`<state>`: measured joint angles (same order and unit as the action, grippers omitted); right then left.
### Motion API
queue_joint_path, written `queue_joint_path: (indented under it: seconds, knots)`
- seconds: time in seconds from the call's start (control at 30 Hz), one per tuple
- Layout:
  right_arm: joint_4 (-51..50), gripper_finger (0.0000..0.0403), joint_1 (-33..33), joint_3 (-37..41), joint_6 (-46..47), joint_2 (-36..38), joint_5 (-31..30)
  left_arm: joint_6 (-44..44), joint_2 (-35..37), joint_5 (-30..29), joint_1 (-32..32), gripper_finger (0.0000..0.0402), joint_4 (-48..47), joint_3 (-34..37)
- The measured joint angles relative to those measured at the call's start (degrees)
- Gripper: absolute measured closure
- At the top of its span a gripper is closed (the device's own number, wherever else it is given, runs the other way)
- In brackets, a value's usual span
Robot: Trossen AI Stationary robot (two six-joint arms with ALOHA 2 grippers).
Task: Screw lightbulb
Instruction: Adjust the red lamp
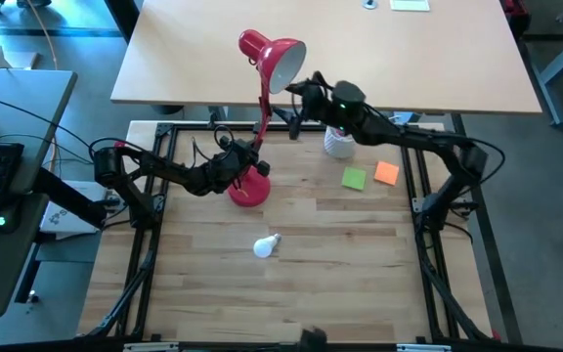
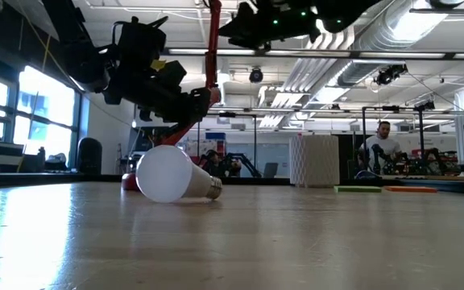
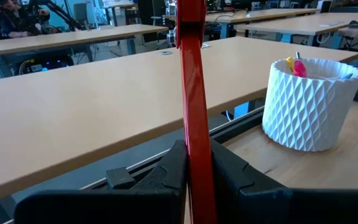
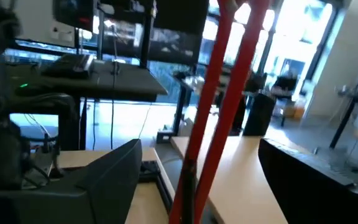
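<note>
White and lying on its side, the lightbulb rests on the wooden bench, well apart from both arms and nearer the front edge than the lamp. In the low view its globe faces us and its silvery screw base points away toward the right.

Behind it stands the red lamp, its round base on the bench and its shade tipped up at the top of a thin red stem. We have our left gripper clamped together on the lower stem; the left wrist view shows the two dark fingers pressed against the red rod from both sides. Our right gripper hovers high, just beside the shade, with its jaws wide apart and nothing between them; the stem passes through its wrist view.

A white perforated pen cup sits just beneath the right arm, and green and orange sticky notes lie beside it.

We judge the step in hand to be steadying and aiming the lamp, with the bulb not yet picked up. To do it well, we should keep the left grip firm so the lamp does not tip, set the shade so its socket opens toward the reachable side, then take the bulb by its globe, leaving the thread free.
</note>
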<state>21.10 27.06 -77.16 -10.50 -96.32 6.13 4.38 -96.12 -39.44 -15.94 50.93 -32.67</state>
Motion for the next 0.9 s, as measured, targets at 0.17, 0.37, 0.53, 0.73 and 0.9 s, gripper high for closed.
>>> queue_joint_path:
  seconds: [0.17,0.37,0.53,0.73,0.9]
  knots:
    - [-0.81,0.0079,0.43,-7.03,1.40,-5.56,0.35,-0.01,0.00,0.28,-0.02,0.0369,-0.04,0.00]
    - [-0.92,0.0088,0.40,-11.59,0.59,-8.43,0.37,-0.60,0.02,1.40,-0.07,0.0369,-0.09,-0.01]
    - [-1.98,0.0144,0.30,-12.03,-1.73,-8.60,0.32,-0.92,0.02,1.75,-0.07,0.0369,-0.17,-0.04]
    - [-2.72,0.0265,-0.03,-12.03,-2.09,-8.60,-0.15,0.18,0.04,3.00,-1.06,0.0369,-1.49,-0.02]
    - [-3.28,0.0294,-0.84,-12.12,-3.06,-8.58,-0.65,0.08,0.11,3.68,-1.69,0.0369,-1.25,0.02]
